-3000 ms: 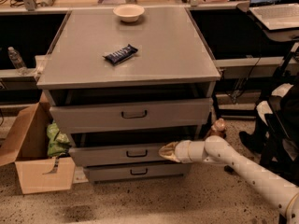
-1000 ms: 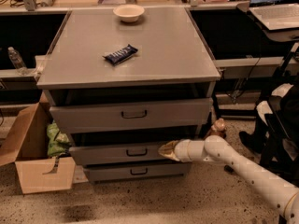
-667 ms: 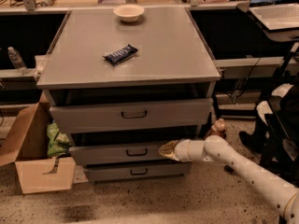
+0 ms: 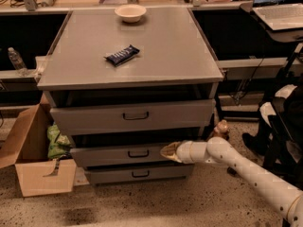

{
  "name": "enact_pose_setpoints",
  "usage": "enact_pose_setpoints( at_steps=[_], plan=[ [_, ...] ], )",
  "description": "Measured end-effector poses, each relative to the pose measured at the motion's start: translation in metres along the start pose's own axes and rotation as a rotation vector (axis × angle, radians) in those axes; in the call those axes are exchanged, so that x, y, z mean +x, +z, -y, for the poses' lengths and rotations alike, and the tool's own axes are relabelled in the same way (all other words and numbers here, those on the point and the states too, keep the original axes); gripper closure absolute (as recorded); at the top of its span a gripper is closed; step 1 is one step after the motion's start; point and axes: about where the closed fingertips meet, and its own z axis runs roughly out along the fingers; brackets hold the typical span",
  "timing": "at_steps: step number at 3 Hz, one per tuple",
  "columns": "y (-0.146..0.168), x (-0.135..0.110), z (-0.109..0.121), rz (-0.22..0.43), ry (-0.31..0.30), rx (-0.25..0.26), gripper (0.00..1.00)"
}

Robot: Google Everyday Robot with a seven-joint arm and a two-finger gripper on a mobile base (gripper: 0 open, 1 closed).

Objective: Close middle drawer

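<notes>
The middle drawer point(image 4: 118, 155) is a shallow grey drawer with a small dark loop handle point(image 4: 138, 153), second of three in the grey cabinet. It stands pulled out a little, with a dark gap above its front. My gripper point(image 4: 165, 151) is at the right part of this drawer's front, its tip touching or just short of the panel, to the right of the handle. The white arm point(image 4: 241, 169) reaches in from the lower right.
The top drawer point(image 4: 132, 116) is pulled out further. The bottom drawer point(image 4: 139, 173) sits below. On the cabinet top point(image 4: 165, 51) lie a dark snack bar point(image 4: 122, 55) and a white bowl point(image 4: 130, 13). An open cardboard box point(image 4: 33, 160) stands at the left. A chair point(image 4: 284, 122) stands right.
</notes>
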Motion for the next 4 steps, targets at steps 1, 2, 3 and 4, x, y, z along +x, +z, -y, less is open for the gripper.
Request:
enact_pose_setpoints(
  at_steps=[1, 2, 3, 4],
  plan=[
    [-0.001, -0.001, 0.002, 0.006, -0.001, 0.001, 1.00],
    [-0.008, -0.005, 0.006, 0.040, 0.001, 0.009, 1.00],
    [-0.034, -0.017, 0.011, 0.090, -0.010, 0.011, 1.00],
    [-0.056, -0.027, 0.003, 0.123, -0.019, -0.007, 1.00]
  ],
)
